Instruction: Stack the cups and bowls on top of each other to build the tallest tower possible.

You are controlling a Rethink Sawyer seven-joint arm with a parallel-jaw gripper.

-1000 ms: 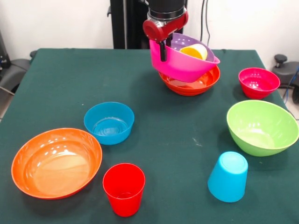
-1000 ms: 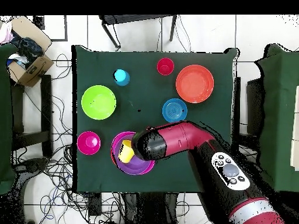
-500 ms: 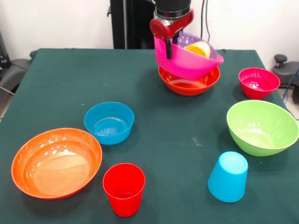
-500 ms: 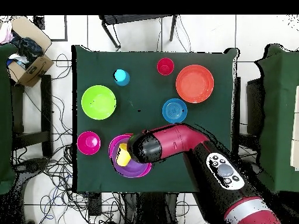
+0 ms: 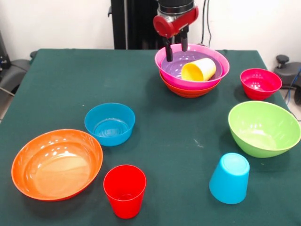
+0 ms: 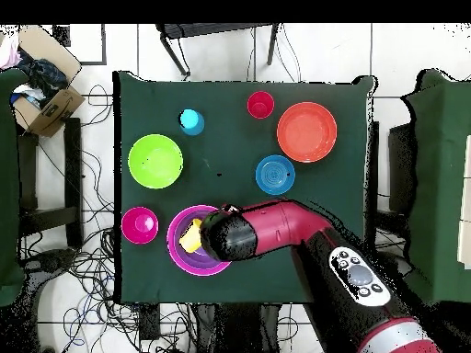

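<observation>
The tower [image 5: 192, 70] stands at the far part of the green worktop [image 5: 155, 117]: an orange bowl [image 5: 188, 90] lowest, a magenta bowl [image 5: 216, 70] nested in it, a purple bowl [image 5: 171, 66] inside that, and a yellow cup [image 5: 198, 69] lying on its side in the purple bowl, its mouth turned toward the left of the front view. That makes three bowls and one cup in the pile.

Four more bowls sit loose on the worktop, each upright and apart from the others: a second large orange bowl [image 5: 57, 164] at the near left, a small blue bowl [image 5: 109, 124] just beyond it, a lime green bowl [image 5: 264, 128] at the right, and a small crimson bowl [image 5: 260, 83] beyond the green one, near the tower. Two cups also stand loose: a red cup [image 5: 124, 190] upright at the near edge beside the orange bowl, and a light blue cup [image 5: 229, 178] turned mouth-down, slightly tilted, in front of the green bowl.

The gripper [image 5: 174, 45] hangs over the back left rim of the tower, its two dark fingers parted and holding nothing; both fingers are over the purple bowl. In the overhead view the arm [image 6: 276, 225] covers part of the pile.
</observation>
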